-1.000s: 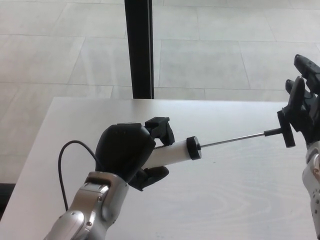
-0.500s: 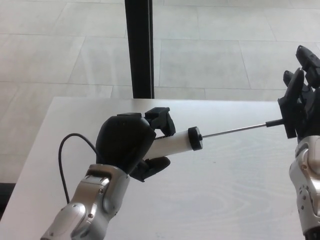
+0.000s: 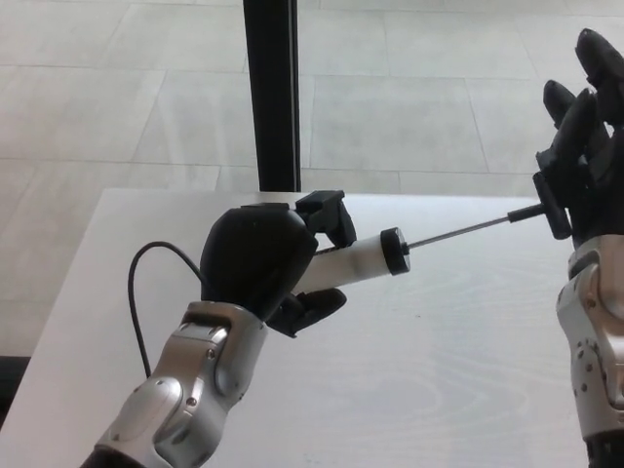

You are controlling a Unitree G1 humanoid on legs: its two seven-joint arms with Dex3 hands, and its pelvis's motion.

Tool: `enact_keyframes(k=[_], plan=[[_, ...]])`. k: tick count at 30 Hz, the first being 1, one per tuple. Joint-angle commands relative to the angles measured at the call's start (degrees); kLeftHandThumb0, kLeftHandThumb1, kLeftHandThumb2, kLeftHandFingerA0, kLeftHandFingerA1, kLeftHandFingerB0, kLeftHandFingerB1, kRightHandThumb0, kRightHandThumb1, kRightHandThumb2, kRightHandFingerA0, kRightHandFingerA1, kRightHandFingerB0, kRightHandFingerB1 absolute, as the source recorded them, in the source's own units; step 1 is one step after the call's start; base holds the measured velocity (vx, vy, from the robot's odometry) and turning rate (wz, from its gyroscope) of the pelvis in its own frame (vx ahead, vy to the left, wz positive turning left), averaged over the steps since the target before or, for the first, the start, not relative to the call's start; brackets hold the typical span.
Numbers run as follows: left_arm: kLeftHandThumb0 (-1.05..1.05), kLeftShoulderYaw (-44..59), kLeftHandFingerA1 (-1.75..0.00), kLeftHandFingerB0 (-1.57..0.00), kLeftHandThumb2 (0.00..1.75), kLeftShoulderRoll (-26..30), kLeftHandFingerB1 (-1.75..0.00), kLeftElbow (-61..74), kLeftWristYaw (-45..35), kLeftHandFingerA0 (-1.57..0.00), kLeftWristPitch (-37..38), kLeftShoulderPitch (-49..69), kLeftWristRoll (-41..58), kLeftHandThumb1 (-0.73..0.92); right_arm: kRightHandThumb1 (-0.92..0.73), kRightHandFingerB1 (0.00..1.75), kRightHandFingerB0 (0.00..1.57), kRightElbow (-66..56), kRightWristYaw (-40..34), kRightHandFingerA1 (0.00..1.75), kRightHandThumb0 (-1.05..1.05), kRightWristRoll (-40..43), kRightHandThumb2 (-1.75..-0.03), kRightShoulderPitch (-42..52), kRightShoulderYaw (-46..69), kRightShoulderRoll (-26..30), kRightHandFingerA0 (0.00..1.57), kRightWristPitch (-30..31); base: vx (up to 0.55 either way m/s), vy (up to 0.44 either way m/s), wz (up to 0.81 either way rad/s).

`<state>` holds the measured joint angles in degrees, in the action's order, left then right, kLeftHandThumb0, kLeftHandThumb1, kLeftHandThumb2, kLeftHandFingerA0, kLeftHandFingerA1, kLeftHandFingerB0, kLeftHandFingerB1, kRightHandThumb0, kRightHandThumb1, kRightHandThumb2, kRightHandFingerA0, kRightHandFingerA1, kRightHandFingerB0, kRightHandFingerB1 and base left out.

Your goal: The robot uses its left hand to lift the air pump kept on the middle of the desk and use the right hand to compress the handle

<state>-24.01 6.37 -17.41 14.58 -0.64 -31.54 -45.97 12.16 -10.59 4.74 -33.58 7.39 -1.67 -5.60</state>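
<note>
While the pale desk (image 3: 419,390) fills the lower frame with tiled floor (image 3: 409,107) and a black post (image 3: 271,93) behind it, I see my left hand (image 3: 261,271) wrapped tight around the air pump (image 3: 356,258), holding its white barrel clear above the desk's middle, tilted up toward the right. My right hand (image 3: 583,171) sits at the far right with its fingers upright and loosely spread, palm against the black T-handle (image 3: 549,207); I cannot tell whether it grips. The thin rod (image 3: 458,232) is extended between cap and handle. A black hose (image 3: 141,292) loops by my left wrist.
</note>
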Motion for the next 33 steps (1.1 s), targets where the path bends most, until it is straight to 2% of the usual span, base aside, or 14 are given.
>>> enact_keyframes(k=[1, 9, 10, 11, 13, 14, 20, 26, 27, 28, 30, 31, 32, 33], plan=[[-0.17, -0.8, -1.75, -0.84, 1.29, 1.1, -1.48, -1.3, -2.1, -0.98, -0.5, -2.3, -0.5, 0.43, -0.92, 0.39, 0.23, -3.1, 3.8, 0.44, -0.81, -0.8, -0.85, 2.4, -2.5, 1.7, 0.25, 2.7, 0.00, 0.000, 0.00], [-0.20, -2.0, -1.75, -0.83, 1.25, 3.6, -1.52, -3.4, -2.4, -0.96, 0.1, -6.4, -2.2, 0.44, -0.92, 0.35, 0.27, -5.4, 9.4, 0.43, -0.85, -1.9, -0.77, 6.4, -6.3, 6.2, 0.31, 2.1, 0.00, 0.000, 0.00], [-0.19, -1.2, -1.75, -0.82, 1.23, 3.7, -1.54, -3.4, -3.0, -0.96, 0.5, -6.6, -0.7, 0.46, -0.82, 0.45, 0.19, -6.1, 10.0, 0.53, -0.85, -2.6, -1.21, 7.2, -6.9, 7.3, 0.26, 2.7, 0.00, 0.000, 0.00], [-0.19, -1.2, -1.75, -0.82, 1.23, 3.9, -1.55, -3.4, -3.2, -0.95, 0.4, -7.0, -0.7, 0.46, -0.92, 0.33, 0.25, -6.5, 10.7, 0.40, -0.85, -2.5, -0.76, 7.5, -7.1, 7.8, 0.26, 2.9, 0.00, 0.000, 0.00], [-0.19, -0.9, -1.75, -0.80, 1.20, 3.8, -1.54, -3.5, -3.8, -0.94, 0.3, -7.4, 0.0, 0.48, -0.92, 0.34, 0.25, -6.7, 10.8, 0.42, -0.87, -2.3, -0.78, 8.1, -7.0, 8.0, 0.28, 2.3, 0.00, 0.000, 0.00], [-0.29, -0.8, -1.40, -0.97, 1.14, 3.7, -1.23, -3.5, -3.5, -1.21, 0.2, -7.8, -0.1, 0.51, -0.92, 0.34, 0.25, -6.8, 10.8, 0.40, -0.84, -2.1, -0.74, 8.3, -6.8, 7.9, 0.27, 1.7, 0.00, 0.000, 0.00], [-0.25, -0.4, -1.41, -1.00, 1.14, 2.4, -1.23, -3.9, -0.7, -1.26, 1.1, -8.2, 0.0, 0.47, -0.92, 0.37, 0.24, -4.9, 8.5, 0.43, -0.83, -2.1, -0.75, 7.5, -5.9, 4.6, 0.28, -4.1, 0.00, 0.000, 0.00], [-0.26, 0.1, -1.43, -1.00, 1.19, 0.1, -1.22, -3.8, -0.7, -1.30, 0.3, -7.5, 1.5, 0.44, -0.92, 0.35, 0.27, -6.3, 4.4, 0.44, -0.84, -4.2, -0.75, 5.0, -5.7, 1.1, 0.28, -3.2, 0.00, 0.000, 0.00], [-0.19, 0.2, -1.74, -0.86, 1.34, -0.7, -1.45, -3.7, -0.8, -1.02, 0.4, -7.1, 2.0, 0.35, -0.92, 0.35, 0.26, -6.7, 3.3, 0.45, -0.85, -4.5, -0.79, 4.1, -5.6, 0.1, 0.31, -2.9, 0.00, 0.000, 0.00], [-0.23, 0.1, -1.45, -1.03, 1.20, -1.4, -1.24, -3.7, -0.4, -1.31, 0.4, -6.6, 2.1, 0.41, -0.87, 0.38, 0.25, -7.2, 2.8, 0.48, -0.91, -4.6, -0.89, 3.4, -5.7, -0.6, 0.29, -2.7, 0.00, 0.000, 0.00], [-0.21, 0.1, -1.44, -1.02, 1.18, -2.5, -1.22, -3.6, -0.5, -1.31, 0.3, -5.7, 2.4, 0.42, -0.87, 0.39, 0.25, -7.7, 2.1, 0.48, -0.87, -4.6, -0.88, 2.0, -5.7, -2.0, 0.30, -2.6, 0.00, 0.000, 0.00], [-0.22, 0.0, -1.40, -1.03, 1.20, -3.0, -1.22, -3.6, -0.9, -1.28, 0.0, -5.4, 2.5, 0.47, -0.92, 0.37, 0.26, -7.6, 1.7, 0.47, -0.80, -5.0, -0.77, 1.2, -5.8, -2.4, 0.31, -2.5, 0.00, 0.000, 0.00], [-0.22, 0.0, -1.41, -1.01, 1.19, -3.3, -1.21, -3.4, -1.5, -1.27, 0.1, -5.0, 3.0, 0.49, -0.87, 0.40, 0.24, -7.8, 1.2, 0.50, -0.89, -5.6, -0.89, 0.5, -6.0, -2.7, 0.30, -2.0, 0.00, 0.000, 0.00], [-0.17, 0.0, -1.75, -0.82, 1.18, -3.5, -1.49, -3.4, -1.8, -0.98, 0.2, -4.8, 3.3, 0.52, -0.92, 0.38, 0.23, -7.7, 1.3, 0.48, -0.83, -5.6, -0.80, 0.1, -6.0, -2.8, 0.27, -1.9, 0.00, 0.000, 0.00]])
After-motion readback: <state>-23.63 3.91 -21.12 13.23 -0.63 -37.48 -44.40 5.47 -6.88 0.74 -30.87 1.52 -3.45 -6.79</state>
